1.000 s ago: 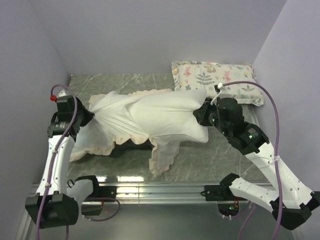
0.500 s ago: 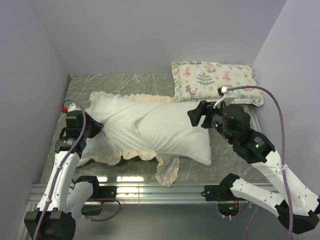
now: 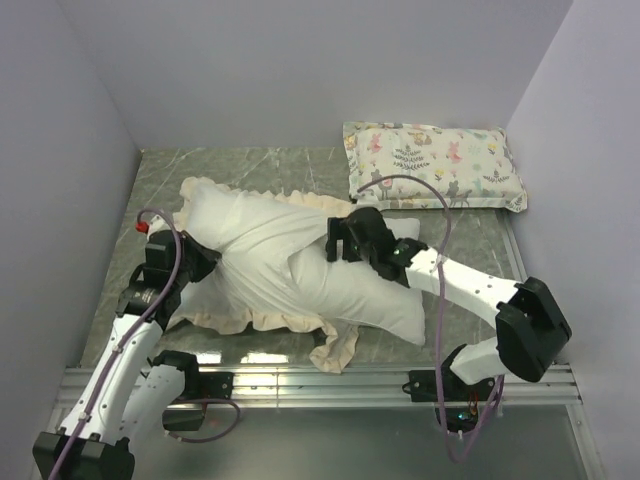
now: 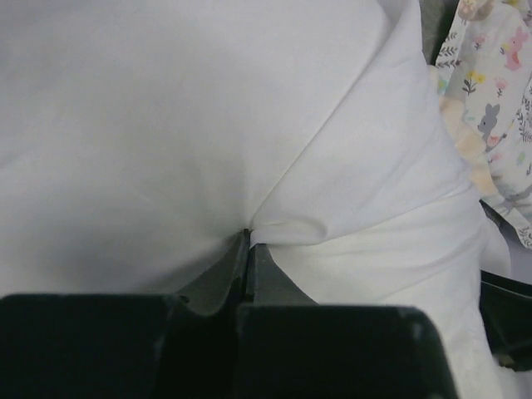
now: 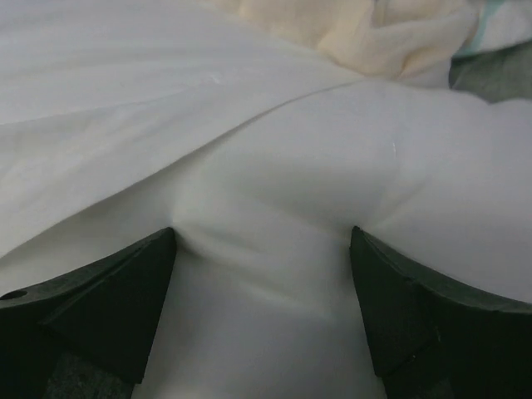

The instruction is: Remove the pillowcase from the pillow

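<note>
The pillowcase (image 3: 245,240), cream-white side out with ruffled edging, still covers the left part of the white pillow (image 3: 385,300), whose bare right end sticks out. My left gripper (image 3: 197,258) sits at the left end, shut on a pinch of pillowcase fabric (image 4: 274,220); the left wrist view shows the left gripper (image 4: 248,237) with its jaws together. My right gripper (image 3: 337,240) stands open over the middle. In its wrist view the right gripper (image 5: 262,241) has its fingertips (image 5: 158,249) spread wide and pressed onto smooth white fabric, beside the pillowcase's edge fold (image 5: 166,91).
A small animal-print pillow (image 3: 432,162) lies at the back right, near the right gripper's cable. Purple walls close in left, back and right. The metal rail (image 3: 320,378) runs along the near edge. A ruffle flap (image 3: 337,350) hangs toward the rail.
The right gripper let go of the pillow's right end, opened wide and moved left onto the middle. The left gripper drew toward the near right with the fabric. The bundle sank.
</note>
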`<state>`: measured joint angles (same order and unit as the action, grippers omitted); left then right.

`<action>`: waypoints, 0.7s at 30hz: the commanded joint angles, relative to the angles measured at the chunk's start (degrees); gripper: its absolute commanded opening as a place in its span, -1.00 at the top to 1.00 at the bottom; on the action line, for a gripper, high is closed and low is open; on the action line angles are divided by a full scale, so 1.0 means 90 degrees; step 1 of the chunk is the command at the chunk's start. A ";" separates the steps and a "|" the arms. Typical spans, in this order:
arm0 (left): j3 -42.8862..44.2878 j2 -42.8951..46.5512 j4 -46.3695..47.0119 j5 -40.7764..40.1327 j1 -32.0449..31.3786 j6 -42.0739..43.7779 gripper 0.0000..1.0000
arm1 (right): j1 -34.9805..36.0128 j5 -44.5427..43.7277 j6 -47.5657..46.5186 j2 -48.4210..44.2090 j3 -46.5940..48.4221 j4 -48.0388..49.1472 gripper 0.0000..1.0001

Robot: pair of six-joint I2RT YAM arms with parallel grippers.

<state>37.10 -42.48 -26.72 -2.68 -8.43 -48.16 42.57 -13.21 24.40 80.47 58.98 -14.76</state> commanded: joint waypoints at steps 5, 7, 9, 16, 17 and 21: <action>0.1323 -0.0201 -0.0371 -0.0249 -0.0128 0.0282 0.72 | 0.0387 0.0093 0.0823 -0.0132 -0.2449 0.2350 0.01; 0.1609 -0.0435 -0.0245 -0.0201 -0.0138 0.0448 0.27 | 0.0504 -0.0045 0.0843 -0.0239 -0.2724 0.2587 0.17; 0.1931 -0.0756 -0.0079 -0.0093 -0.0167 0.0682 0.00 | 0.0544 -0.0201 0.0873 -0.0308 -0.2793 0.2744 0.52; 0.3649 -0.3148 -0.0116 0.0317 -0.0538 0.1952 -0.45 | 0.0973 -0.0826 0.0902 -0.0640 -0.2882 0.2910 1.00; 0.4038 -0.3432 -0.0301 0.0085 -0.0596 0.2059 -0.46 | 0.1022 -0.0875 0.0902 -0.0650 -0.2862 0.2862 1.00; 0.4539 -0.4681 -0.0683 0.0032 -0.0665 0.2363 -0.65 | 0.1081 -0.1042 0.0843 -0.0669 -0.2696 0.2656 1.00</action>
<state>74.91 -80.38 -28.60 -2.26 -14.04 -31.88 50.50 -23.38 31.48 73.08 36.01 18.57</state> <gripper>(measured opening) 0.797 0.045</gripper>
